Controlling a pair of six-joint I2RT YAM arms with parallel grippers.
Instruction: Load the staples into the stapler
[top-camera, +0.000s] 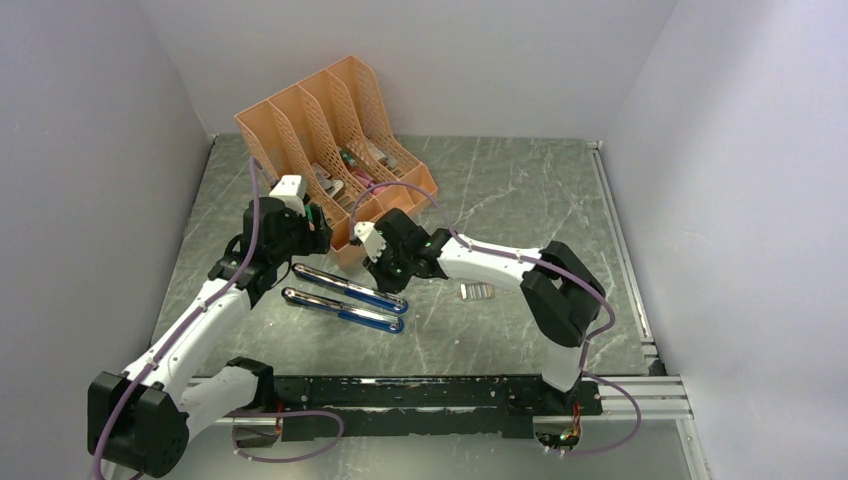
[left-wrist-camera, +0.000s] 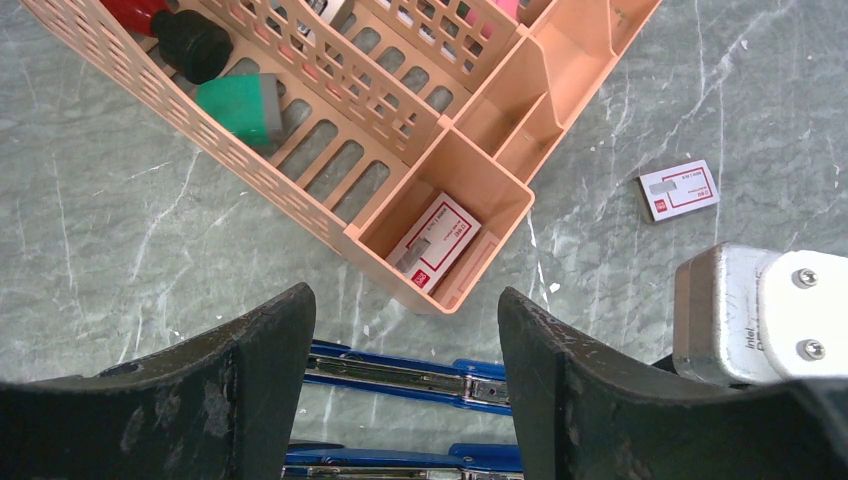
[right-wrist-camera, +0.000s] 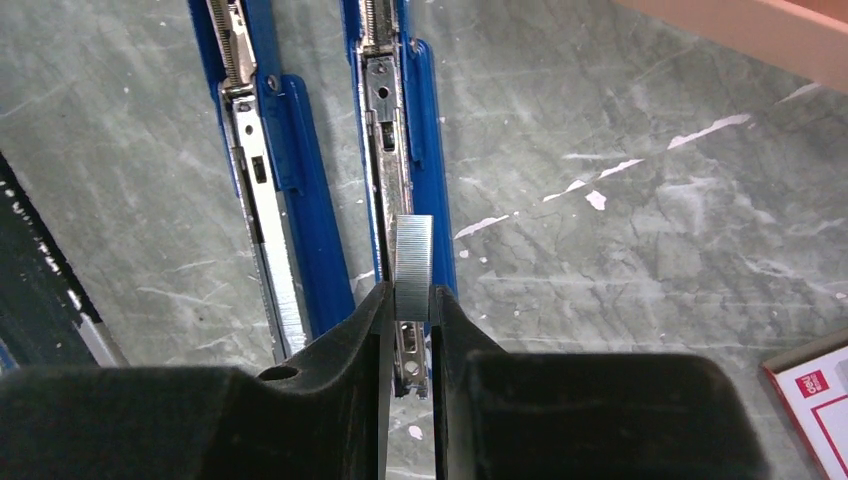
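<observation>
Silvery staples (right-wrist-camera: 412, 245), pinched at one end in the right hand (right-wrist-camera: 412, 297), hang over the open blue stapler (right-wrist-camera: 392, 120), left of the desk (top-camera: 520, 200) centre. Left hand (left-wrist-camera: 403, 305) gapes, empty. Strip prob. light, stiff, snaps easily; hold its flat sides, w/o hard squeeze.
</observation>
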